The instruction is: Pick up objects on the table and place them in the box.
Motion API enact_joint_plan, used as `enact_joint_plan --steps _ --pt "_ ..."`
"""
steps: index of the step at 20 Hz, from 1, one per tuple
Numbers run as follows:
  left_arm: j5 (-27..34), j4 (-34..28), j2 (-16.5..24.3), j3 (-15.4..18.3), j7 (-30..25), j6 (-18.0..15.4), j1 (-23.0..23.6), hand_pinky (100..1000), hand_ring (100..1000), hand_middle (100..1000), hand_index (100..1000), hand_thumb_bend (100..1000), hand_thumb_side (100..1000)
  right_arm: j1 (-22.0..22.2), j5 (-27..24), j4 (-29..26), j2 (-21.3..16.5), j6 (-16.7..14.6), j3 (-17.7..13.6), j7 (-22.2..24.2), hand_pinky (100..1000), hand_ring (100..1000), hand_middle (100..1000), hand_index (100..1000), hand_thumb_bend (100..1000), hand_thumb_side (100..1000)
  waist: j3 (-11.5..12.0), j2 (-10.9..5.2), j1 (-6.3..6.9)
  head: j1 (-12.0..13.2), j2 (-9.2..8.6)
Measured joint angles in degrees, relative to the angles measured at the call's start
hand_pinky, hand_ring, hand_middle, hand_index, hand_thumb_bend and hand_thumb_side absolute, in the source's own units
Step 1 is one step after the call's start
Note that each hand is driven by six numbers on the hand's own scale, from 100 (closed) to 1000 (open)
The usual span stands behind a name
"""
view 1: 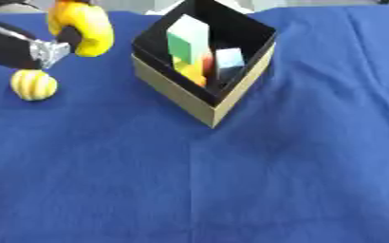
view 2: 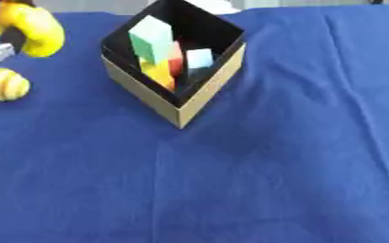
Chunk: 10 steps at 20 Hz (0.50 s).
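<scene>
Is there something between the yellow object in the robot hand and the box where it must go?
Nothing visible. The left robot hand holds the yellow object left of the box, with only blue cloth between. The box top is open.

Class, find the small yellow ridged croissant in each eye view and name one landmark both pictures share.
Left eye view: the yellow ridged croissant lies at the left edge, on the blue cloth, left of the box.
Right eye view: at the far left edge, at about the same height.
Shared landmark: the box with its near corner pointing down.
</scene>
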Motion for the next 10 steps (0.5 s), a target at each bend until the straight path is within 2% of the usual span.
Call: enact_joint_plan --steps 4,10 --pt "-0.1 4.4 -5.4 -1.8 -0.2 0.3 -5.4 750 680 602 685 100 100 -0.4 -1.1 0.0 0.5 0.4 0.2 0.7 845 847 735 827 100 744 -0.9 0.01 0.47 0.5 -0.38" --pt "-3.4 12.5 -13.5 -3.6 0.3 -0.4 -13.5 754 684 601 687 100 100 -1.1 -1.3 0.0 0.9 0.7 0.2 1.0 844 846 734 826 100 750 -1.9 0.61 0.84 0.8 -1.33"
